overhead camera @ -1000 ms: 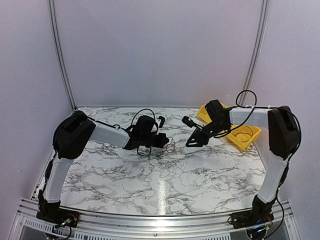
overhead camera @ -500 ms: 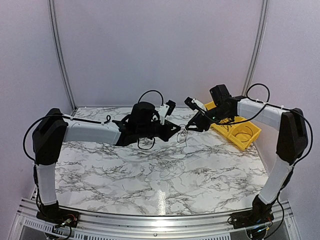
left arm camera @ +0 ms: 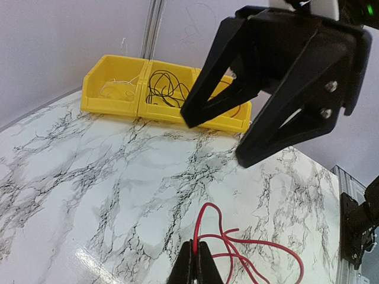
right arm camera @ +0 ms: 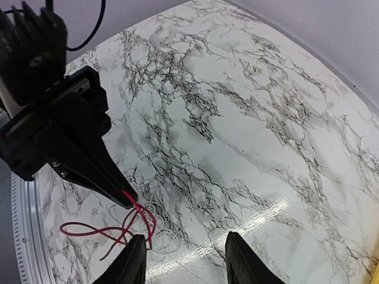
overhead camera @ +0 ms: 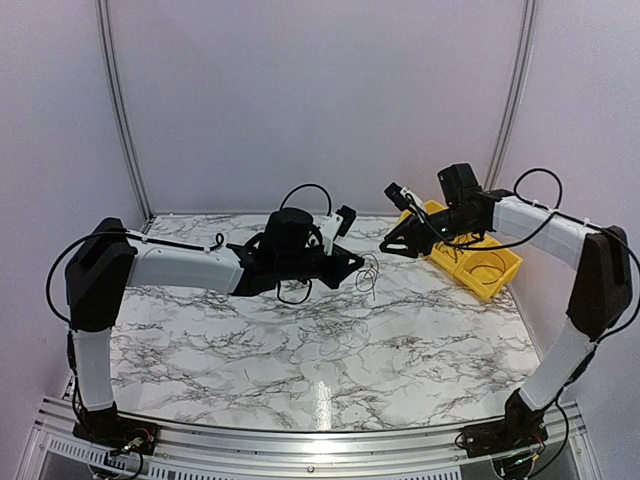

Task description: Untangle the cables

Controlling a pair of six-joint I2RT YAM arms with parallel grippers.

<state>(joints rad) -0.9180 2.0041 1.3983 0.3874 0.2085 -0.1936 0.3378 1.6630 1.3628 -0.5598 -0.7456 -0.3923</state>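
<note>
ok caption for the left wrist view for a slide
Left hand pinching the red cable, right hand open just beyond, yellow bins behind.

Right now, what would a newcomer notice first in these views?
The two arms meet in mid-air over the marble table. The left gripper is shut on loops of thin red wire, and the right gripper faces it close by, open. At the table's far right edge stand the yellow bins, one of them holding black cables.

Red cable hangs in loose loops over mid-table, pinched at its top. Black cable sits coiled in the yellow bin, far right.
</note>
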